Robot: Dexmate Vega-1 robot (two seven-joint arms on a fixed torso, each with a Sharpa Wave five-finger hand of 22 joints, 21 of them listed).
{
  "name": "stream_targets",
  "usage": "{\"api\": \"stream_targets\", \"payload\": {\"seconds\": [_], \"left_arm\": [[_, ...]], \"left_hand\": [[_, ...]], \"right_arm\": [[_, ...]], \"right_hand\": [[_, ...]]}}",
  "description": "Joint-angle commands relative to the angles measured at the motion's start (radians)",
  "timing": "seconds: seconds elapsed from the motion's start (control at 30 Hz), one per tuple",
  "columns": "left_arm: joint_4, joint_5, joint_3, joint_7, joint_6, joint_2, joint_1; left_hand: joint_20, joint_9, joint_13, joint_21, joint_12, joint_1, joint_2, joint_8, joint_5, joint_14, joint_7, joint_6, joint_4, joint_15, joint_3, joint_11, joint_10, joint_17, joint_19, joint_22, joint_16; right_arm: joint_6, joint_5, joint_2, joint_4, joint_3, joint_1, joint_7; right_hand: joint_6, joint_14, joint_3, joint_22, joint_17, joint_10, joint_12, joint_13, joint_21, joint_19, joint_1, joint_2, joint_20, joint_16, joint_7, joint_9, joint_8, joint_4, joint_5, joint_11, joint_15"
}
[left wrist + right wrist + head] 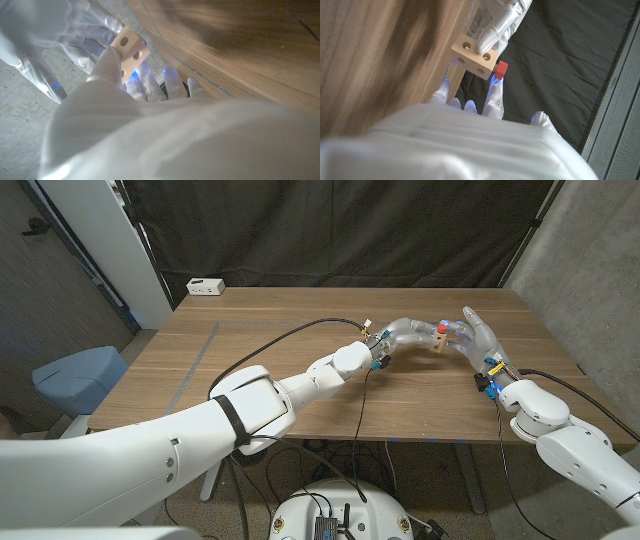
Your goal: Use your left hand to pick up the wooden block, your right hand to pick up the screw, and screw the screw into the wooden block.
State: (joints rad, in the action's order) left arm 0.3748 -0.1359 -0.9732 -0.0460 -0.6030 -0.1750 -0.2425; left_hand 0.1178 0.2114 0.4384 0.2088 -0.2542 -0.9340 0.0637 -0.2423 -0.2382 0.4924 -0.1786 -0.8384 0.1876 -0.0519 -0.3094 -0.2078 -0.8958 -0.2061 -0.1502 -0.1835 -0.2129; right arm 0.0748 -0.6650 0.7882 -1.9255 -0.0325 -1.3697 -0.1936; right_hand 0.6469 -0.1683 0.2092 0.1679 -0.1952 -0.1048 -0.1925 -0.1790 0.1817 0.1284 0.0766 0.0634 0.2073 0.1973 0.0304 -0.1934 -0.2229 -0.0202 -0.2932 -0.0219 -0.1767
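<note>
— Where is the wooden block (439, 340) sitting?
— Right of centre, the left hand (408, 333) is gripping it above the table (270, 340).
— And the screw (441, 327)?
— The right hand (476, 337) is open beside its red head at the block

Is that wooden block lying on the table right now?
No, the left robot hand holds the wooden block up above the table.
</note>
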Motion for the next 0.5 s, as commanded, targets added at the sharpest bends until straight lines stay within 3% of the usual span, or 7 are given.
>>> {"api": "stream_targets", "payload": {"seconds": [0.03,0.5], "left_arm": [[0.000,-0.003,0.002,-0.002,-0.003,0.002,-0.001],[0.000,-0.001,0.001,-0.007,-0.009,0.002,-0.001]], "left_hand": [[-0.006,0.003,0.143,0.001,-0.020,0.002,0.032,-0.010,-0.007,0.010,0.033,-0.101,-0.035,-0.052,-0.040,-0.003,-0.010,-0.002,-0.001,-0.002,0.001],[-0.006,0.003,0.143,0.001,-0.019,0.001,0.031,-0.010,-0.007,0.010,0.034,-0.101,-0.035,-0.052,-0.040,-0.002,-0.009,-0.002,-0.001,-0.002,0.001]], "right_arm": [[-0.009,-0.002,0.000,-0.006,0.003,-0.007,-0.007],[-0.008,0.007,-0.004,-0.025,0.015,-0.030,-0.027]], "right_hand": [[0.016,0.002,-0.004,0.002,-0.003,0.004,-0.004,-0.002,0.007,0.005,-0.004,0.004,0.002,0.005,0.001,-0.004,-0.011,0.000,-0.007,0.002,0.002],[0.034,0.009,-0.004,0.001,-0.003,0.017,-0.007,-0.002,0.007,0.007,-0.003,0.005,0.002,0.007,-0.001,-0.005,-0.015,0.001,-0.008,-0.003,0.002]]}}
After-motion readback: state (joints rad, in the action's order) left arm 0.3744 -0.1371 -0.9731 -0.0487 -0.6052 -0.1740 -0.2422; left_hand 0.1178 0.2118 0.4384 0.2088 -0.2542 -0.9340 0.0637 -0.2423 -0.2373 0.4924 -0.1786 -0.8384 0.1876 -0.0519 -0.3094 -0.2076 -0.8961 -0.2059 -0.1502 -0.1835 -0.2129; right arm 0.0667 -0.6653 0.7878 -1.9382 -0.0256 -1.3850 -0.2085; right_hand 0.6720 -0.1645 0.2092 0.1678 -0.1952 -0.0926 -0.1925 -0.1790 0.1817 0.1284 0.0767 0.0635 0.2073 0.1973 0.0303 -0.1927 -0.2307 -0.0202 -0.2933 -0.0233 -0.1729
